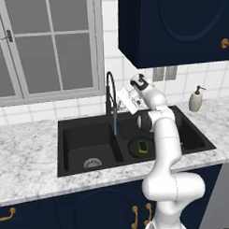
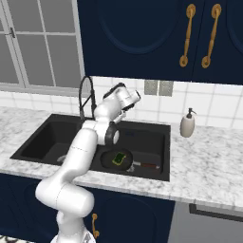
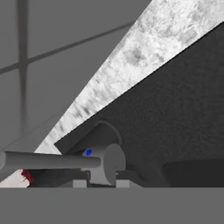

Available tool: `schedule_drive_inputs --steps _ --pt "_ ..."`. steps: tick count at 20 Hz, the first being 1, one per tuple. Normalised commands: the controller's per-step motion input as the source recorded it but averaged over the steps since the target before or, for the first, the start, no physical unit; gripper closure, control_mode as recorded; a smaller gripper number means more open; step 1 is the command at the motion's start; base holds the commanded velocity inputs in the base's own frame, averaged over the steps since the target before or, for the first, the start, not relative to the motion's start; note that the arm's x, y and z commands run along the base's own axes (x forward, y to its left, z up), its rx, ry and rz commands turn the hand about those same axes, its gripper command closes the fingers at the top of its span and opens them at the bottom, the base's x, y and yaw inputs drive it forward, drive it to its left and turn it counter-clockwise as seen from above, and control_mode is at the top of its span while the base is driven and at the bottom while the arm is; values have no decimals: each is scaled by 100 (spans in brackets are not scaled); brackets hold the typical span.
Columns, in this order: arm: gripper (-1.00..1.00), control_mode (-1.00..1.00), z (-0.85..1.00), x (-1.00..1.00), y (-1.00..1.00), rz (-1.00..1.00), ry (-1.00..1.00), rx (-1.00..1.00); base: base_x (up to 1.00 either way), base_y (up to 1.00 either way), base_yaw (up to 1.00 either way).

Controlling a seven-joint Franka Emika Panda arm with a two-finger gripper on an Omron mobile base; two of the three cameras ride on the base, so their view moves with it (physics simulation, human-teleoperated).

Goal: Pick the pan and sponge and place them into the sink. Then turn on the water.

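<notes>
Now my gripper is pinched narrow beside the faucet; water runs, and below it in the sink, the sponge sits in the pan.

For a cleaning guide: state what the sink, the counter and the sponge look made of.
Sink: matte black, probably composite or coated metal; no shine. Counter: white-grey veined stone, likely marble or granite, lightly polished. Sponge: yellow-green foam, seemingly soft, with a dark green face; it sits in the pan.
</notes>
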Motion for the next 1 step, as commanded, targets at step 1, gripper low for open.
schedule_drive_inputs --steps 1 --pt "100 -100 -20 -17 0 0 5 0 0 0 0"
